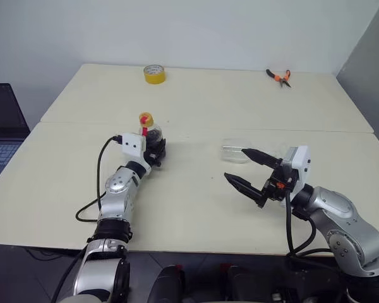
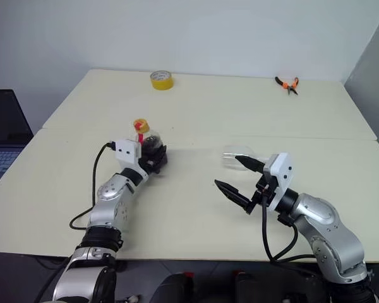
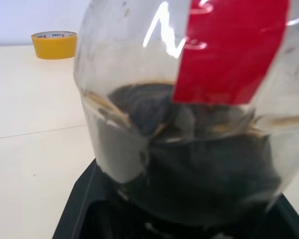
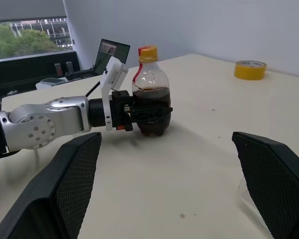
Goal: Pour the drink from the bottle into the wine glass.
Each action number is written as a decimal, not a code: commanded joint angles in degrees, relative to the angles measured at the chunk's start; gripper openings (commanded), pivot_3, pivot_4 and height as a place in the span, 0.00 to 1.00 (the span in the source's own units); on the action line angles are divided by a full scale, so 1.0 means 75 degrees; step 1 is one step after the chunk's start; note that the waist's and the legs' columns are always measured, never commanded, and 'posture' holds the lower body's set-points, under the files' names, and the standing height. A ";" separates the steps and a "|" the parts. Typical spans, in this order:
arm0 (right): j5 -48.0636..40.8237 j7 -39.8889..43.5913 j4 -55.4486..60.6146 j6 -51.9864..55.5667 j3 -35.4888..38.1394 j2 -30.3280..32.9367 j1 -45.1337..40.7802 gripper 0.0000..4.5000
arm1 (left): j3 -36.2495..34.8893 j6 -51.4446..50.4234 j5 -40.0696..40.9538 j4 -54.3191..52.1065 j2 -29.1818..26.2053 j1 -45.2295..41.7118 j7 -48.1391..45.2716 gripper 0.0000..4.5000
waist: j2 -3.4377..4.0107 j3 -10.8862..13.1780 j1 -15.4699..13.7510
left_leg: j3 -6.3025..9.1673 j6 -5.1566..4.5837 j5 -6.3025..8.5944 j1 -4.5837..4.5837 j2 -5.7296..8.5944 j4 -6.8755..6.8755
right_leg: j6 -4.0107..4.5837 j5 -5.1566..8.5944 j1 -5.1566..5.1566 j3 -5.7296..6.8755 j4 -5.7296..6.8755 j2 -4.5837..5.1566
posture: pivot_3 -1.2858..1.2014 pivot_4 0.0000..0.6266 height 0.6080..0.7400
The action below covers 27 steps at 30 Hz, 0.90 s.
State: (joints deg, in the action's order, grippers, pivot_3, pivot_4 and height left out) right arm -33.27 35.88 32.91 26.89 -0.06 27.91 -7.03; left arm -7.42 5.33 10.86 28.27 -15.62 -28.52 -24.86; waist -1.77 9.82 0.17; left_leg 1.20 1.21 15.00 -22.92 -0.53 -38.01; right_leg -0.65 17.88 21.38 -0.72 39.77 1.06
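The bottle (image 4: 150, 92) stands upright on the table (image 1: 196, 208), left of centre, its yellow cap (image 4: 148, 51) on and a red label strip (image 4: 137, 72) running down from the neck. The drink (image 4: 152, 112), dark brown, fills roughly the lower half. The left gripper (image 4: 152, 113) reaches in level from the near side, and its black fingers (image 4: 157, 110) wrap the bottle's lower body on both sides, clamped on it. In the left wrist view the bottle sits right against the camera, with the drink's surface level inside it. The bottle's base looks to be resting on the table, though the fingers partly hide it.

The wine glass (image 1: 235, 150) shows near the table's middle, just beyond the right gripper's upper finger; it is so clear and so partly covered that I cannot tell whether it stands or lies. The right gripper (image 1: 244, 169) hangs above the table on the right, pointing toward the bottle, its jaws spread wide with nothing between them. It is well apart from the bottle and close to the glass.

A yellow tape roll (image 1: 154, 74) lies at the far side of the table, and orange-handled pliers (image 1: 280, 77) lie at the far right. A laptop (image 1: 3, 129) sits off the table's left edge.
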 commanded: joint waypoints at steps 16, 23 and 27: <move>-0.0694 -0.1307 0.1163 0.1450 0.0183 0.0116 -0.1041 1.00 | 0.2175 -0.1618 0.0538 -0.4039 -0.0154 0.1251 -0.2418 0.41 | 0.0003 0.0002 0.0001 | 0.0002 0.0000 0.0000 -0.0004 0.0000 0.0006 | 0.0000 0.0000 0.0000 0.0001 -0.0013 0.0000 | 0.52 0.24 1.00; -0.1088 -0.0945 0.1423 0.1662 0.0313 0.0578 -0.0792 1.00 | 0.2529 -0.1850 0.0766 -0.3685 -0.0163 0.0806 -0.3475 0.41 | 0.0006 0.0004 0.0002 | 0.0002 -0.0001 0.0000 -0.0006 0.0000 0.0007 | 0.0000 0.0000 -0.0002 0.0002 -0.0020 -0.0002 | 0.52 0.24 1.00; -0.1052 -0.1126 0.1362 0.1673 0.0144 0.0378 -0.1003 1.00 | 0.2580 -0.1798 0.0691 -0.3550 -0.0116 0.0706 -0.3607 0.41 | 0.0006 0.0004 0.0029 | 0.0002 -0.0001 0.0001 -0.0004 -0.0003 0.0011 | 0.0000 0.0000 0.0000 -0.0001 -0.0021 -0.0006 | 0.52 0.24 1.00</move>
State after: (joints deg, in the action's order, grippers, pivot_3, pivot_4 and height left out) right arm -40.25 28.00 41.38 39.73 0.82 31.11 -13.08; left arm 12.02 -8.75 15.38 2.97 -16.91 -21.98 -51.20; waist -1.72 9.85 0.39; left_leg 1.22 1.20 15.00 -22.96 -0.56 -37.92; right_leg -0.65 17.88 21.39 -0.73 39.63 1.00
